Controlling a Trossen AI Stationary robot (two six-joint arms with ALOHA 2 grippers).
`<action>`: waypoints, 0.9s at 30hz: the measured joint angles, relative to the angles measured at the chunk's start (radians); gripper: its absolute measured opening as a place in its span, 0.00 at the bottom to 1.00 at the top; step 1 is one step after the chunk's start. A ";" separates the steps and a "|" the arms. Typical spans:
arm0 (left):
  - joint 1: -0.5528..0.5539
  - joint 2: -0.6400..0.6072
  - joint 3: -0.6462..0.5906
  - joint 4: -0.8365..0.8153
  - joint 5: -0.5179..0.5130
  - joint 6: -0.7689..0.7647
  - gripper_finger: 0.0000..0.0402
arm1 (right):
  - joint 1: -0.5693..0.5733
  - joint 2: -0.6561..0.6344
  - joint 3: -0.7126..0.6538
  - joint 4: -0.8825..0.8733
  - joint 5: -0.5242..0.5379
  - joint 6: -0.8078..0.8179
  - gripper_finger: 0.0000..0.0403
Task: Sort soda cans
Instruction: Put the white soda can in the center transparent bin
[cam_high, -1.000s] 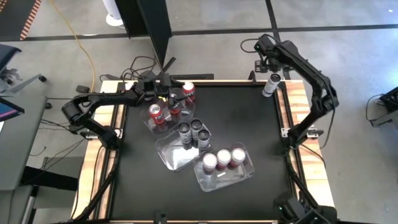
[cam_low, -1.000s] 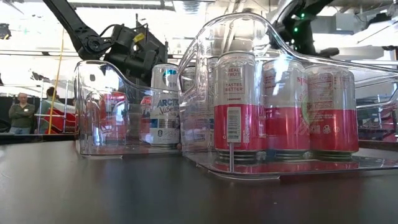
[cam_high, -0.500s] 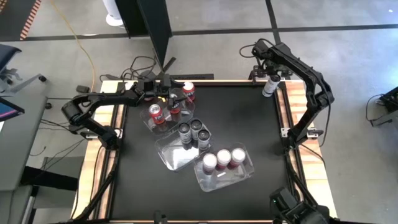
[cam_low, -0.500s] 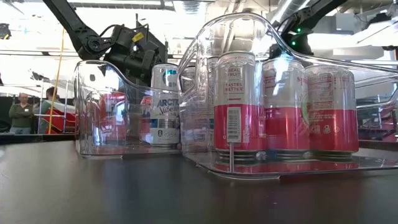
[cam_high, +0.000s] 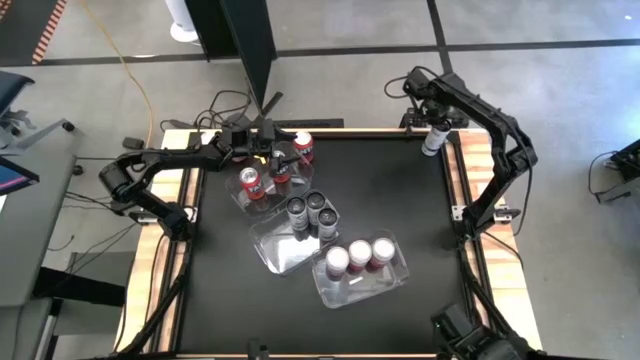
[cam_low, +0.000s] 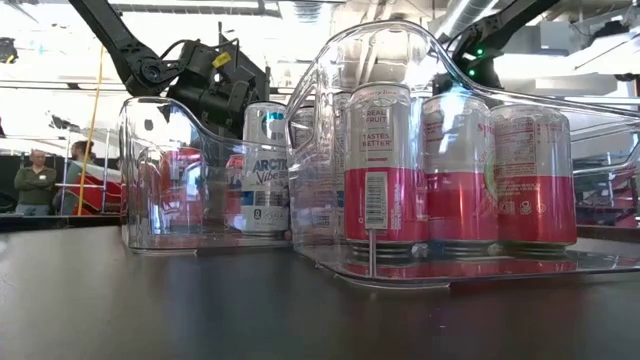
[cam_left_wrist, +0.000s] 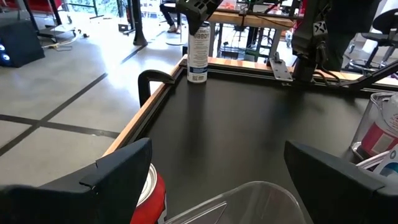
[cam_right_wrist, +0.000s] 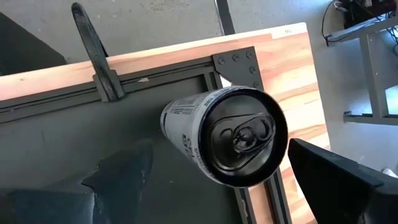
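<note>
A white-and-grey soda can (cam_high: 432, 138) stands upright on the table's far right corner; its dark silver top (cam_right_wrist: 241, 142) faces my right gripper (cam_high: 430, 116). That gripper hovers just above the can, open, one finger on each side and touching nothing. My left gripper (cam_high: 276, 158) is open at the far left, level over the tub of red cans (cam_high: 262, 180), with nothing between its fingers. One red can (cam_left_wrist: 152, 193) shows beside its finger. White-and-grey cans (cam_high: 308, 212) fill the middle tub, and white-and-red cans (cam_high: 358, 256) the near tub.
Three clear plastic tubs (cam_high: 285, 250) lie in a diagonal row from far left to near centre. In the low view the near tub (cam_low: 440, 265) hides much of the table. A raised wooden frame (cam_right_wrist: 283, 74) borders the black mat, and a clamp (cam_right_wrist: 99, 56) sits on the far edge. People stand in the room beyond.
My right gripper has come down toward the can at the far right corner and has turned at the wrist. The can and the left arm have kept still.
</note>
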 joint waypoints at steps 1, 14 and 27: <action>0.000 0.000 0.000 0.000 0.000 0.000 0.89 | 0.000 0.000 -0.004 0.003 0.002 0.007 0.97; 0.000 0.000 0.000 -0.004 0.000 0.000 0.89 | 0.026 0.000 -0.061 0.031 0.057 0.127 0.97; 0.000 0.000 -0.001 -0.009 0.000 0.001 0.89 | 0.027 0.000 -0.061 0.033 0.079 0.211 0.95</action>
